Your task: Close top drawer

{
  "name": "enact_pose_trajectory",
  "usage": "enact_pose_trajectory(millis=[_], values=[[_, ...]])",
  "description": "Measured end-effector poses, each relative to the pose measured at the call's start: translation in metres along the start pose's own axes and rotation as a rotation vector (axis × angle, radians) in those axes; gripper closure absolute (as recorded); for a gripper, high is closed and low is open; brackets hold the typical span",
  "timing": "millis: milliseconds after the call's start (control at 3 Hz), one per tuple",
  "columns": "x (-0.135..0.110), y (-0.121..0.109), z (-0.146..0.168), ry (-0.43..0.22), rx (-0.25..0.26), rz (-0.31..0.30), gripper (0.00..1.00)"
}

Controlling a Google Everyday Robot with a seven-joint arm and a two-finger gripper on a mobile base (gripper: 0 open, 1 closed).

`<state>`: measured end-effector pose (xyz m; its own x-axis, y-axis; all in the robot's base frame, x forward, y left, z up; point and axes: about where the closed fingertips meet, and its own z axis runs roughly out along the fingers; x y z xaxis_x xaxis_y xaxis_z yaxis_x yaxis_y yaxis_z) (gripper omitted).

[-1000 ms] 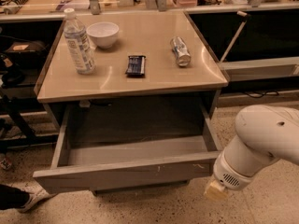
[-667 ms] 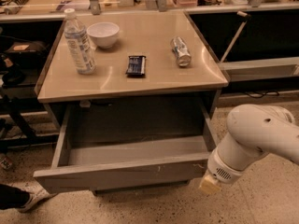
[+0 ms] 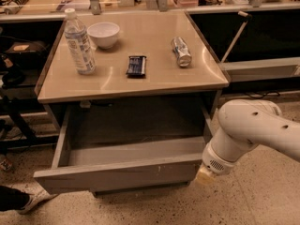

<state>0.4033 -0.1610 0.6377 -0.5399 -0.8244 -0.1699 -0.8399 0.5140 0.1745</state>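
Observation:
The top drawer (image 3: 117, 172) is pulled far out from under the tan table top; its plain grey inside shows and its flat front panel has small white scuffs right of centre. My white arm (image 3: 248, 130) reaches in from the right. My gripper (image 3: 204, 174) shows only as a pale tip low down, right at the right end of the drawer's front panel. I cannot tell whether it touches the panel.
On the table top (image 3: 154, 78) stand a water bottle (image 3: 78, 43), a white bowl (image 3: 103, 34), a dark snack bar (image 3: 136, 65) and a can lying on its side (image 3: 181, 51). A shoe (image 3: 28, 203) shows at the lower left. Dark shelving flanks both sides.
My arm has moved left, bringing the gripper from right of the drawer up to the right end of its front panel. The drawer has stayed pulled out.

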Motion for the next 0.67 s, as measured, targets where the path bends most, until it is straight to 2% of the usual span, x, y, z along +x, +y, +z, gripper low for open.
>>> enact_pose_trajectory(millis=[667], values=[[-0.0005, -0.0001, -0.0001, 0.0, 0.001, -0.001, 0.59]])
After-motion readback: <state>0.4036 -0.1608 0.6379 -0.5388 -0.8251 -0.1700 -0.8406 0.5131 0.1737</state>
